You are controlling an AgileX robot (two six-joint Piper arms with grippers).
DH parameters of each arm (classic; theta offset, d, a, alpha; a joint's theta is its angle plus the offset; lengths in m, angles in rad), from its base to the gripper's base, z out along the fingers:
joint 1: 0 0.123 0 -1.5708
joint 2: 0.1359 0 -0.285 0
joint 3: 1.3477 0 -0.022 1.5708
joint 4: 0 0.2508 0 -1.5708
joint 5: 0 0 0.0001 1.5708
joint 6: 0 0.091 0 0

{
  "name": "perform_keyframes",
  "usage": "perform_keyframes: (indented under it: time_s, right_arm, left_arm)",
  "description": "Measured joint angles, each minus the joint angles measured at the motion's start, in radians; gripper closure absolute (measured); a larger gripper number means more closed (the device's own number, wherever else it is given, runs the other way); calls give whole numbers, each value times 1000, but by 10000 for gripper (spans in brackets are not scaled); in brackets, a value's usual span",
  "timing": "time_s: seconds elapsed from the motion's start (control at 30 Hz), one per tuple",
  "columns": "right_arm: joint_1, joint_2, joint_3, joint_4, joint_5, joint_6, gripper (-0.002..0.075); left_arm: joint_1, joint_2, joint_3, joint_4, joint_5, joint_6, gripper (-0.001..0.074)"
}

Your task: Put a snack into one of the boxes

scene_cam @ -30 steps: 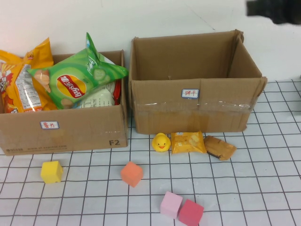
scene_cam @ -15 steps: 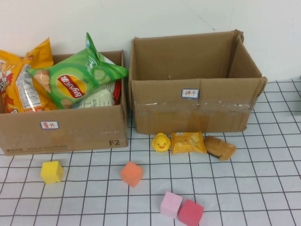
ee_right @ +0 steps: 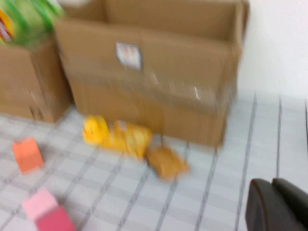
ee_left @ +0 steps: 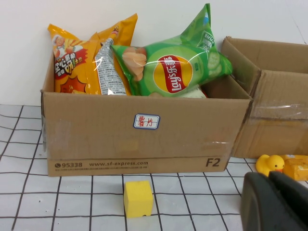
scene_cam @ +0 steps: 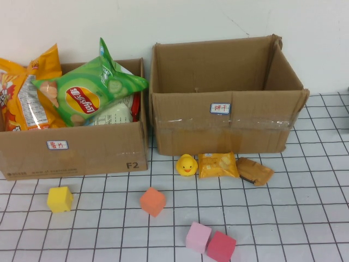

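Two small snack packets lie on the table in front of the right box (scene_cam: 226, 128): a yellow one (scene_cam: 217, 164) and a brown one (scene_cam: 254, 171); both also show in the right wrist view, yellow (ee_right: 129, 138) and brown (ee_right: 166, 162). The right box is open and looks empty. The left box (scene_cam: 73, 150) holds chip bags, a green one (scene_cam: 87, 93) and an orange one (scene_cam: 24, 95). Neither arm shows in the high view. My left gripper (ee_left: 269, 179) is shut and empty, well back from the left box. My right gripper (ee_right: 272, 185) is shut and empty, to the right of the packets.
A yellow rubber duck (scene_cam: 186, 165) sits beside the yellow packet. Foam cubes lie on the gridded table: yellow (scene_cam: 59, 198), orange (scene_cam: 152, 201), light pink (scene_cam: 197, 237) and dark pink (scene_cam: 221, 246). A white wall stands behind the boxes.
A dark shape at the top right of the high view one second ago has left the frame. Boxes, snacks and cubes have not moved.
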Motion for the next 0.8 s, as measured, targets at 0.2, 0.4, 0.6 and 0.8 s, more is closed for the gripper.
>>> perform_keyframes:
  time_s: [0.2,0.4,0.6,0.8]
  right_arm:
    - [0,-186,193,0,-170,-77,727]
    - [-5,-310,353,156,-206,-180,727]
    - [-148,-360,388,206,-174,-219,727]
    - [-419,-360,388,211,-124,-224,727]
  left_arm:
    - [0,0,0,0,0,0,736]
    - [0,0,0,0,0,0,736]
    - [0,0,0,0,0,0,736]
    - [0,0,0,0,0,0,736]
